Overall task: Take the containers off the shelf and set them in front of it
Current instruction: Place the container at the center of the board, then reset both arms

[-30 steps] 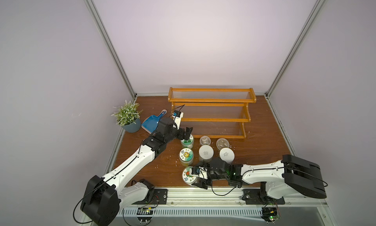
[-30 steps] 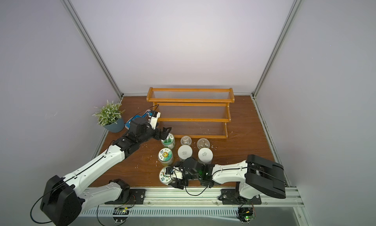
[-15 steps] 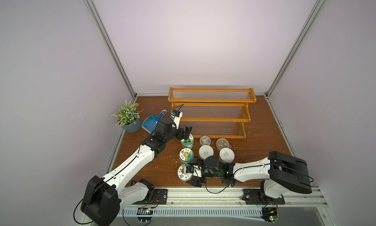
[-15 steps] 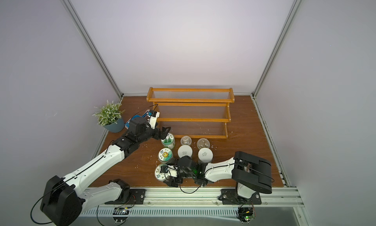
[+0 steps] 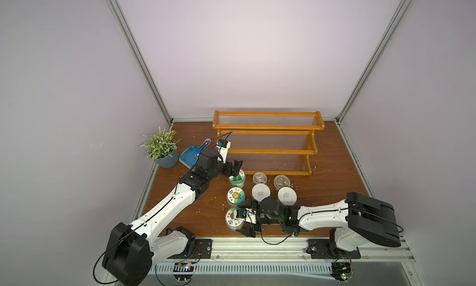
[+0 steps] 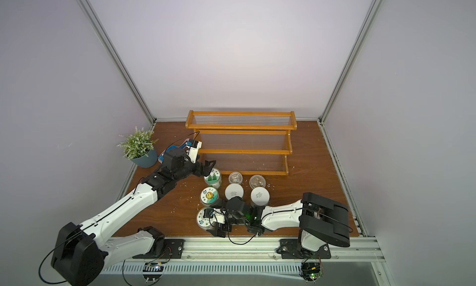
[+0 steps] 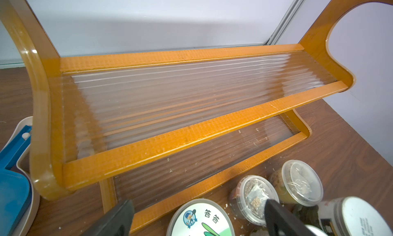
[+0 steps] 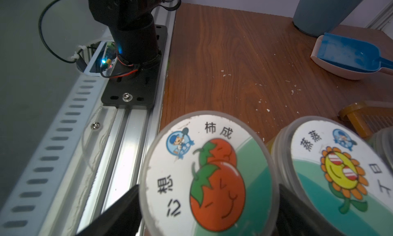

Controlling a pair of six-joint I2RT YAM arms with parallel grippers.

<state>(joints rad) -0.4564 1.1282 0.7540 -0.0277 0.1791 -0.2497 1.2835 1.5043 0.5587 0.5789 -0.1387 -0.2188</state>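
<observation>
Right wrist view puts your right gripper [image 8: 208, 187] astride the tomato-lidded jar [image 8: 208, 160], one dark finger [image 8: 119, 213] on each side of the lid and the jaws spread wider than the jar. Whether either pad touches the clear wall cannot be told from that view. In both top views the fingertips sit just outside the jar's outline. The jar stands upright on the wooden tabletop [image 5: 334, 174], nearest the front rail.

Left wrist view shows your left gripper [image 7: 198, 204] wide open too. The tree-lidded jar [image 7: 200, 222] lies between and below its fingers with a gap on either side, so it grips nothing. In a top view this gripper hangs just beside that jar, by the left end of the lowest tier of the shelf [image 5: 268, 143].

Note where the containers are: all seven stand on the tabletop in front of the shelf.
- The picture lids form a column on the left, with the tree lid nearest the shelf, then the sunflower-lidded jar [image 5: 235, 195], then the tomato.
- Two clear-lidded cups [image 5: 260, 177] sit just before the lowest rail.
- Two white-lidded jars [image 5: 260, 192] stand just in front of the cups.

The blue dustpan [image 5: 190, 155] and the plant pot [image 5: 166, 161] lie to the left of the shelf
</observation>
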